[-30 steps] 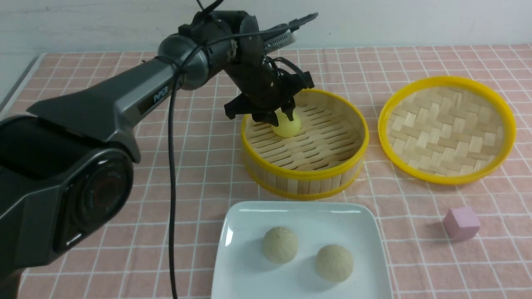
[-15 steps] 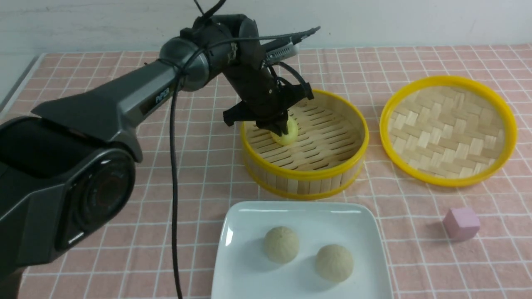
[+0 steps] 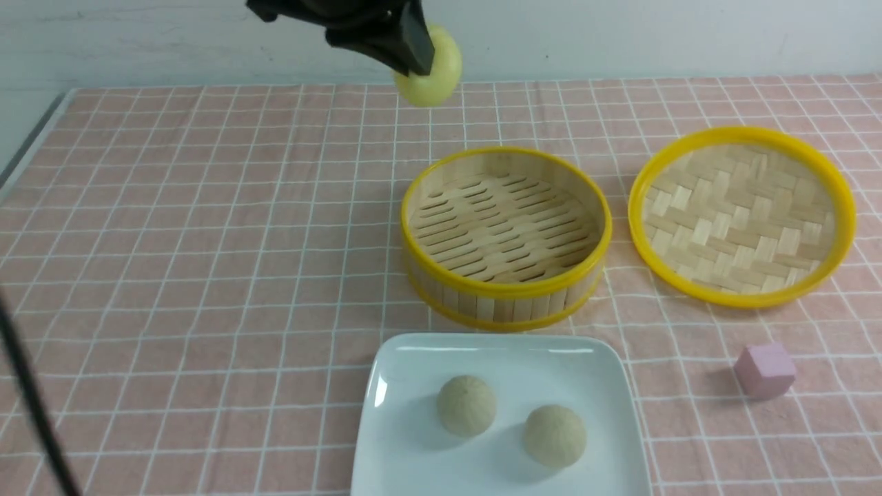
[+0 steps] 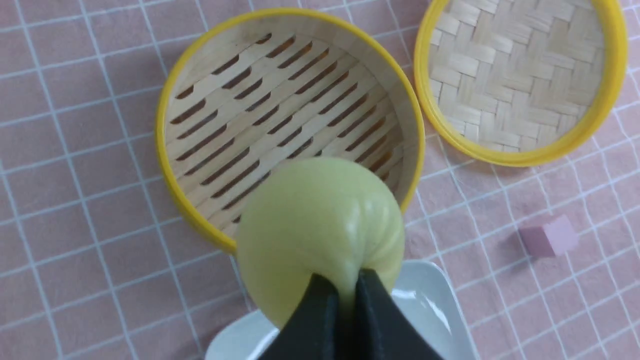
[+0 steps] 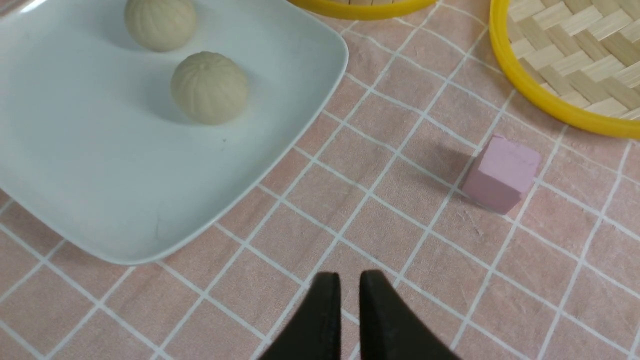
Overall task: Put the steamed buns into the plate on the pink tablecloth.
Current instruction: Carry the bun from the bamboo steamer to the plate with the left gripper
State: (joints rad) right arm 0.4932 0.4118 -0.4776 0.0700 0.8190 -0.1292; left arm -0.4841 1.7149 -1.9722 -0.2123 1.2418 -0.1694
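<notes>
My left gripper (image 3: pixel 412 56) is shut on the light yellow steamed bun (image 3: pixel 431 69) and holds it high at the top of the front view, above the far side of the pink tablecloth (image 3: pixel 207 241). In the left wrist view its fingertips (image 4: pixel 322 295) pinch the bun (image 4: pixel 320 225) by its pleated top. Two beige buns (image 3: pixel 466 405) (image 3: pixel 554 435) lie in the white square plate (image 3: pixel 400 441) near the front edge. They also show in the right wrist view (image 5: pixel 160 21) (image 5: pixel 209 87). My right gripper (image 5: pixel 349 285) is shut and empty, well above the cloth beside the plate (image 5: pixel 100 200).
The empty bamboo steamer basket (image 3: pixel 506 238) stands behind the plate. Its woven lid (image 3: pixel 743 213) lies to the right. A small pink cube (image 3: pixel 765 370) sits on the cloth at the front right. A black cable (image 3: pixel 34 406) crosses the lower left corner.
My left gripper closed on the yellow bun in the steamer and lifted it out, rising to the top of the view. The steamer now stands empty.
</notes>
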